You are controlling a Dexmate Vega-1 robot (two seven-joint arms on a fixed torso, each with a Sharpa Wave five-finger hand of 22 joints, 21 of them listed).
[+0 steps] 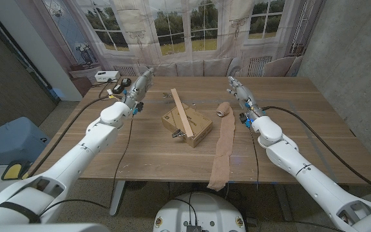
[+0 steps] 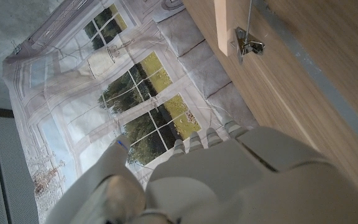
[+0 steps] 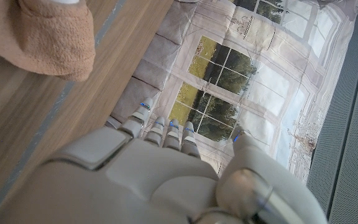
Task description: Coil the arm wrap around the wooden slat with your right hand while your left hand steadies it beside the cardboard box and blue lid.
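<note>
A pale wooden slat (image 1: 182, 113) lies across the top of a cardboard box (image 1: 195, 127) in the middle of the table; one end of the slat (image 2: 224, 22) shows in the left wrist view. The tan arm wrap (image 1: 222, 145) stretches as a long strip from a rolled end near the right hand to the table's front edge, and its rolled end (image 3: 48, 37) shows in the right wrist view. My left hand (image 1: 138, 87) (image 2: 229, 180) hovers left of the box, fingers extended, holding nothing. My right hand (image 1: 237, 90) (image 3: 166, 180) is just behind the wrap's roll, fingers extended and empty.
A small metal clip (image 1: 176, 134) (image 2: 248, 43) sits at the box's near left side. A white box (image 1: 105, 75) and a dark item (image 1: 118, 85) lie at the table's far left corner. A blue bin (image 1: 8, 138) stands on the floor to the left.
</note>
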